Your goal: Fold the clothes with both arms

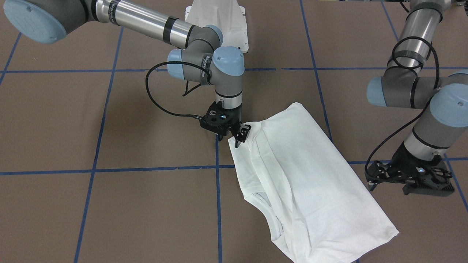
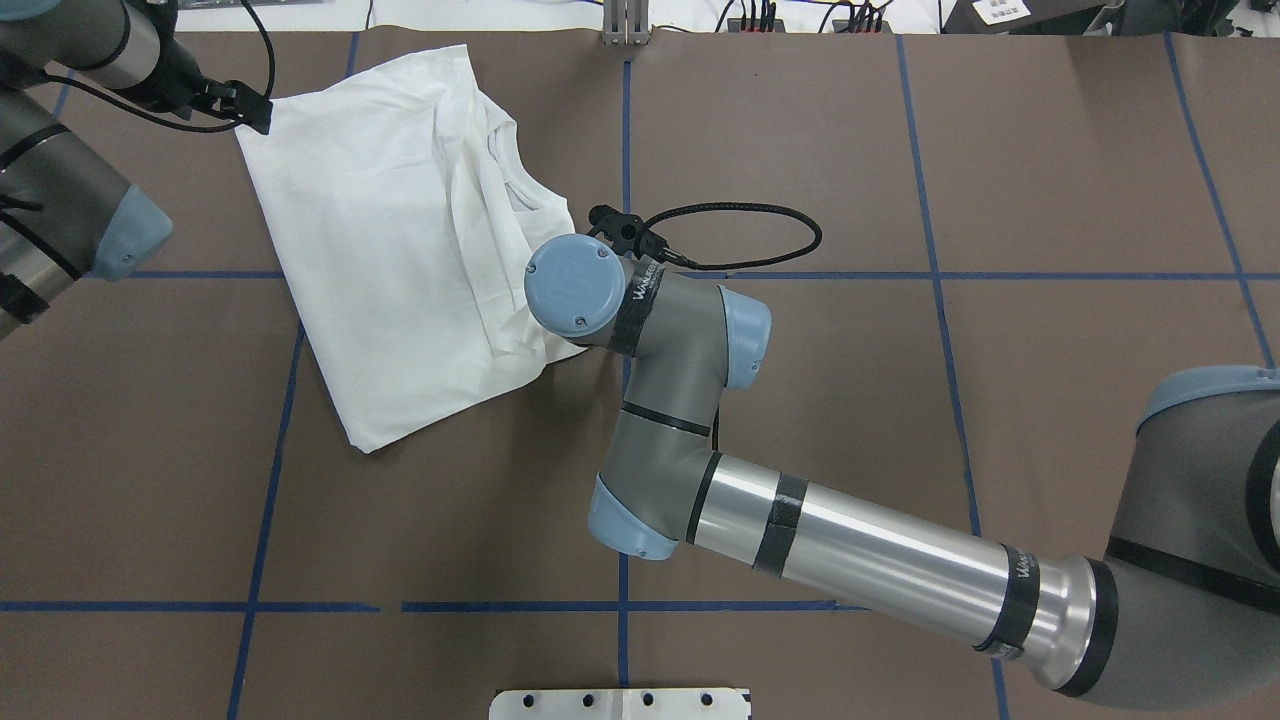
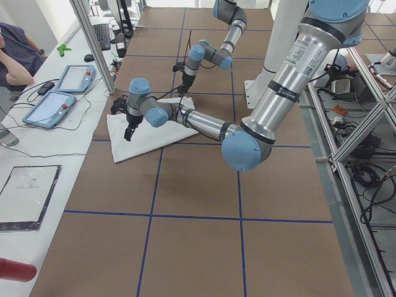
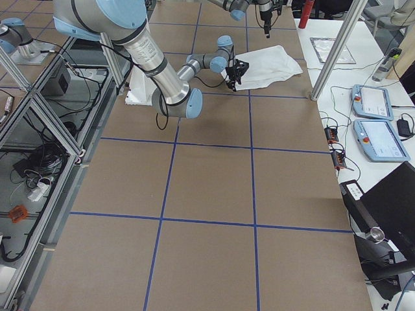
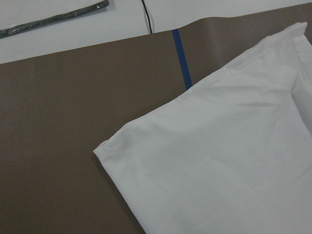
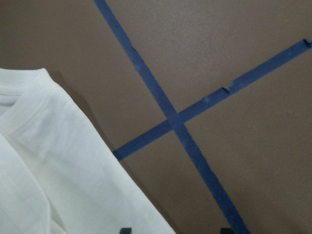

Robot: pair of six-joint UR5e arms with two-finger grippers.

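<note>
White T-shirt (image 1: 310,175) lies folded on the brown table (image 1: 109,120), centre-right in the front view. I see my right gripper (image 1: 239,137) at its upper-left corner, fingertips (image 6: 125,229) partly open and closing over the hem. My left gripper (image 2: 250,108) hangs by the shirt's right edge; it stands wide open.
</note>
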